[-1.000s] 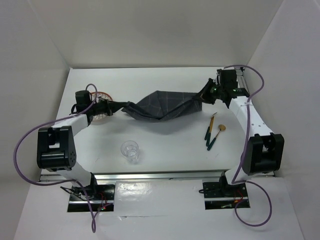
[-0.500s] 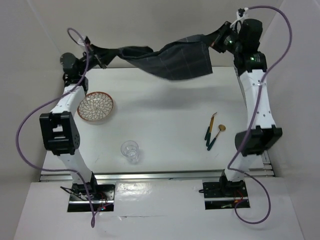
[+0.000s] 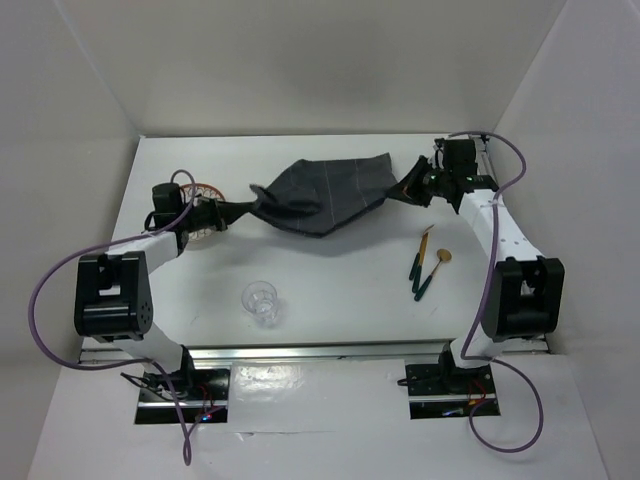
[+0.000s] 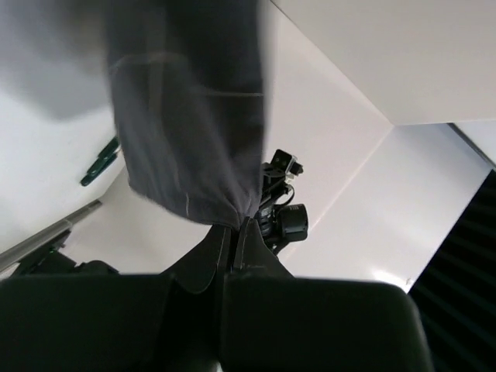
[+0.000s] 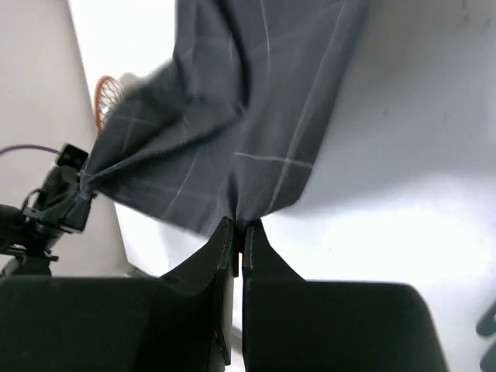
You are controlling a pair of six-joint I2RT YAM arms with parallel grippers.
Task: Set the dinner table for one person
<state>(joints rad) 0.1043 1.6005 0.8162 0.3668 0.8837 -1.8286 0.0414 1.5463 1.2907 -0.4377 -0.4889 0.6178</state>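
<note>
Stretching checked cloth [image 3: 325, 190] across dinner table's [image 3: 340, 290] far half, left gripper [image 3: 224, 212] and right gripper [image 3: 408, 190] pinched narrow on its corners.

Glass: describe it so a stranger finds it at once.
On the white table, look near the front rail, left of centre. The glass stands alone there, nearer than the dark cloth. It is the only clear thing; the utensils lie far right.
</note>
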